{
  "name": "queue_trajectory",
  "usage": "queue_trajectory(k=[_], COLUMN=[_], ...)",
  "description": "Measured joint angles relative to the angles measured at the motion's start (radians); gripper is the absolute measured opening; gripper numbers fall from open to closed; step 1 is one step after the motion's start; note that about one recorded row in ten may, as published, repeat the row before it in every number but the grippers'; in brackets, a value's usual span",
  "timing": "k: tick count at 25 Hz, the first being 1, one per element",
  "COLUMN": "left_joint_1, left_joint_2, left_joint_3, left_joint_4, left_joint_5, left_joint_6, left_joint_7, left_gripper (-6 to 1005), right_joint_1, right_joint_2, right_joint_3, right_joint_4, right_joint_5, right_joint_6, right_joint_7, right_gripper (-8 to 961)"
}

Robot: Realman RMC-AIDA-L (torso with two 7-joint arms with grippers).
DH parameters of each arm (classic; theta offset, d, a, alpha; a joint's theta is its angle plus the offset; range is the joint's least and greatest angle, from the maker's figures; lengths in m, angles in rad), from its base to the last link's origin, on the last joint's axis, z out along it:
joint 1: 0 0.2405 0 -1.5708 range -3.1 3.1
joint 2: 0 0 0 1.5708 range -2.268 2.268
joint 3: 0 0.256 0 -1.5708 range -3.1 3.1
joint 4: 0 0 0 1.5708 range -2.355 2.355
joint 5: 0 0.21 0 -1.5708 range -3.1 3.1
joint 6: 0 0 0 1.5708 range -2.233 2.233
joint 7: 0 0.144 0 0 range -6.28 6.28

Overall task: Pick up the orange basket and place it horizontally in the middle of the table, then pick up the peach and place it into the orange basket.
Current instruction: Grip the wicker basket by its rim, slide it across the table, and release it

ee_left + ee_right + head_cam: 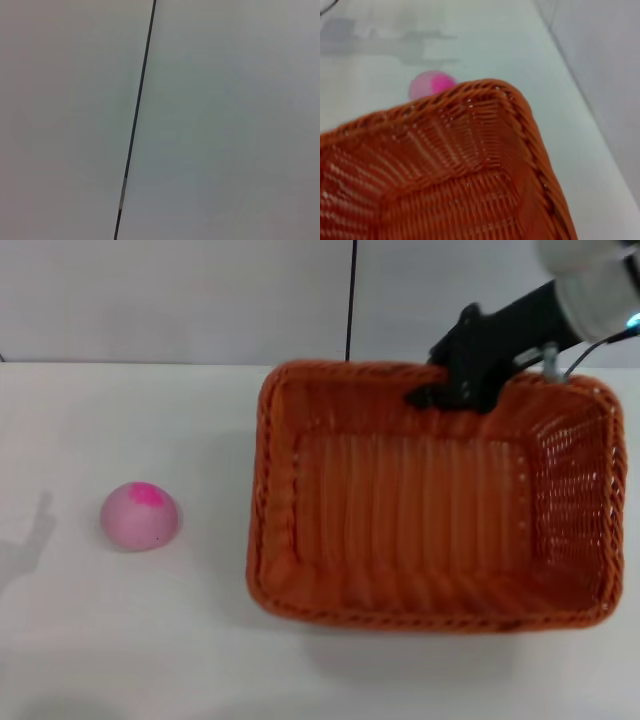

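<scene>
The orange basket (pixel 400 530) is held tilted over the white table (pixel 130 640), right of the middle, long side across my view, with nothing inside. My right gripper (pixel 447 390) comes in from the upper right and is shut on the basket's far rim, one black finger reaching over inside the wall. The right wrist view looks down into the basket (pixel 445 165) over one corner. The peach (pixel 140 515), pale pink with a magenta blotch, rests on the table well to the left of the basket; past the basket's corner the peach (pixel 431 83) shows again. My left gripper is out of view.
A pale wall with a dark vertical seam (pixel 352 300) rises behind the table; the left wrist view shows only that wall and seam (pixel 135 120). An arm's shadow (pixel 30 540) falls on the table's left edge. Bare tabletop lies between peach and basket.
</scene>
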Motion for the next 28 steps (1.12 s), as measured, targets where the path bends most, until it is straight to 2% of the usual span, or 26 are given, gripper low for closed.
queue_trajectory(k=[1,5,12,17,26,28], left_joint_1=[0.000,-0.005,-0.004,-0.004,-0.002,0.003], left_joint_2=[0.000,-0.001,-0.002,-0.002,-0.002,-0.001], left_joint_3=[0.000,0.000,0.000,0.002,0.011,0.020], left_joint_4=[0.000,0.000,0.000,0.000,0.000,0.000], left_joint_5=[0.000,0.000,0.000,0.000,0.000,0.000], left_joint_6=[0.000,0.000,0.001,0.001,0.000,0.000], left_joint_7=[0.000,0.000,0.000,0.000,0.000,0.000], left_gripper=[806,806,804,803,802,802], right_joint_1=[0.000,-0.004,-0.010,-0.050,-0.073,-0.115], right_joint_2=[0.000,0.025,0.038,0.050,0.053,0.054], right_joint_3=[0.000,-0.105,-0.112,-0.109,-0.116,-0.116], right_joint_4=[0.000,0.005,-0.010,-0.059,-0.080,-0.143], right_joint_5=[0.000,-0.025,-0.059,-0.022,0.024,0.060], right_joint_6=[0.000,0.059,0.092,0.113,0.116,0.108], right_joint_7=[0.000,0.008,0.012,-0.001,-0.028,-0.029], right_gripper=[145,146,147,147,426,485])
